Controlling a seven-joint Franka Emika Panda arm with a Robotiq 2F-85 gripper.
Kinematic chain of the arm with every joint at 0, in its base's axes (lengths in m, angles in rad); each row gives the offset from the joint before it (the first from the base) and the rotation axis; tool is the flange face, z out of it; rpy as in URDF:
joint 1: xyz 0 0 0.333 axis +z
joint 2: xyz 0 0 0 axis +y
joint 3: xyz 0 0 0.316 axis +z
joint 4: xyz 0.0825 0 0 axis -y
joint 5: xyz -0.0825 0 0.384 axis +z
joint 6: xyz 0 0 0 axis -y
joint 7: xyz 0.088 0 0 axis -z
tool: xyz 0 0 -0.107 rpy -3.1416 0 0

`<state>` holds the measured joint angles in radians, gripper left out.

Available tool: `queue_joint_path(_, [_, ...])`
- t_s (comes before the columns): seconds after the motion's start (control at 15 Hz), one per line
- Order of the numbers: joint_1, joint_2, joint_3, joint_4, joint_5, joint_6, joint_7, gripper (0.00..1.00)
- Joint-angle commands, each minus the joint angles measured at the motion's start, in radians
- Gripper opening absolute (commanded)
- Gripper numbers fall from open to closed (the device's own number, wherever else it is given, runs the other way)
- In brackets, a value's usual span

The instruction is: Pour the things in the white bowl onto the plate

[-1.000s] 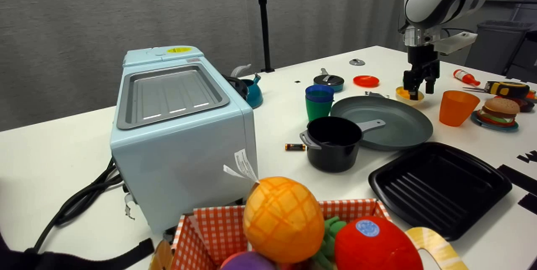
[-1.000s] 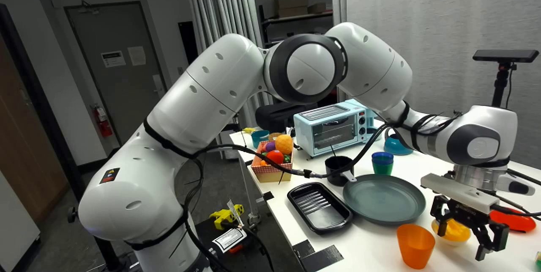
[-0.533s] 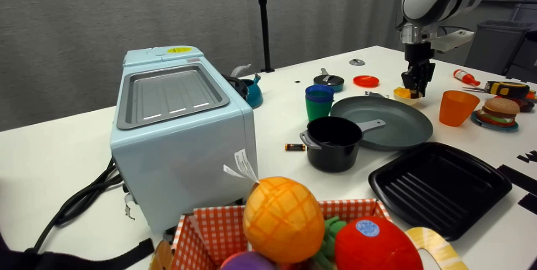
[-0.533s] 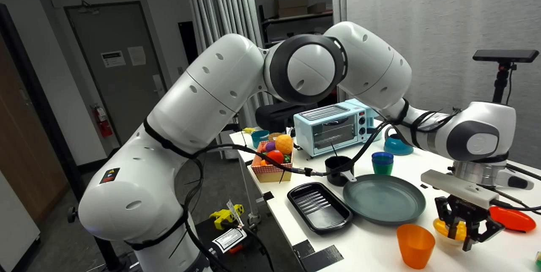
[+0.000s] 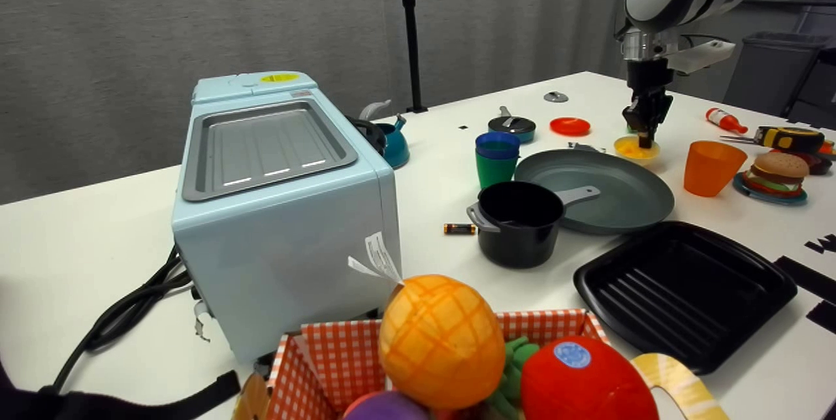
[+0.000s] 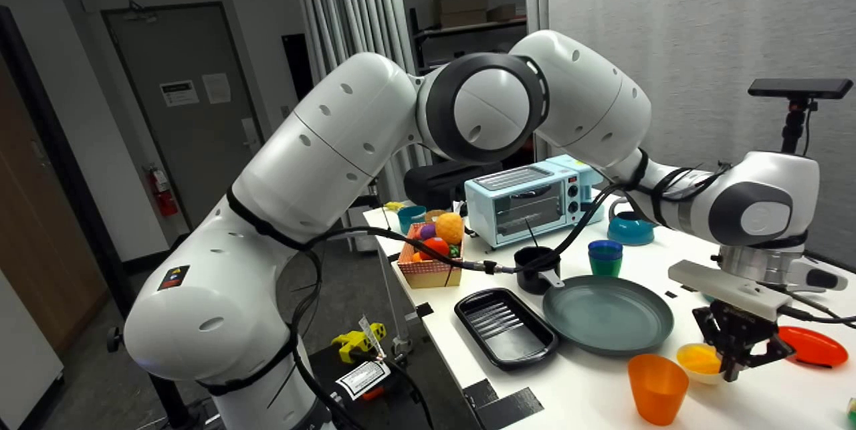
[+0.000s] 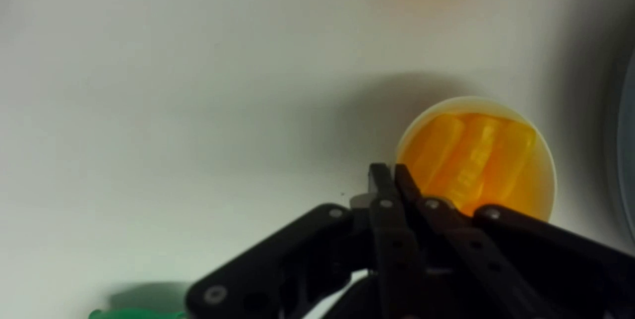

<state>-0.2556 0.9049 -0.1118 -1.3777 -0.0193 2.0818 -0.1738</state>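
The gripper (image 7: 391,168) is clamped on the rim of the white bowl (image 7: 471,104), with one finger inside the bowl and the other finger outside. The yellow pieces (image 7: 474,153) are lying in this bowl. The plate (image 6: 608,316) is on the tabletop (image 6: 582,386), near the bowl but apart from it, and an orange cup (image 6: 657,393) stands near also.

This looks like a lab — robot arm (image 6: 491,109), pole-mounted camera (image 6: 799,88), fire extinguisher (image 6: 161,190).
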Motion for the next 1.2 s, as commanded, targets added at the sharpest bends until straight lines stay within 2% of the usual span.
queue_joint_path(0.0, [-0.014,0.025,0.014,0.037,0.018,-0.017,0.006,0.01])
queue_joint_path(0.67, [-0.044,0.028,0.060,0.043,0.071,-0.040,-0.063,0.01])
queue_joint_path(0.87, [-0.053,0.032,0.074,0.042,0.087,-0.015,-0.092,0.01])
queue_joint_path(0.93, [-0.036,-0.127,0.079,-0.039,0.090,-0.085,-0.083,0.01])
queue_joint_path(1.13, [-0.025,-0.197,0.088,-0.052,0.089,-0.086,-0.098,0.01])
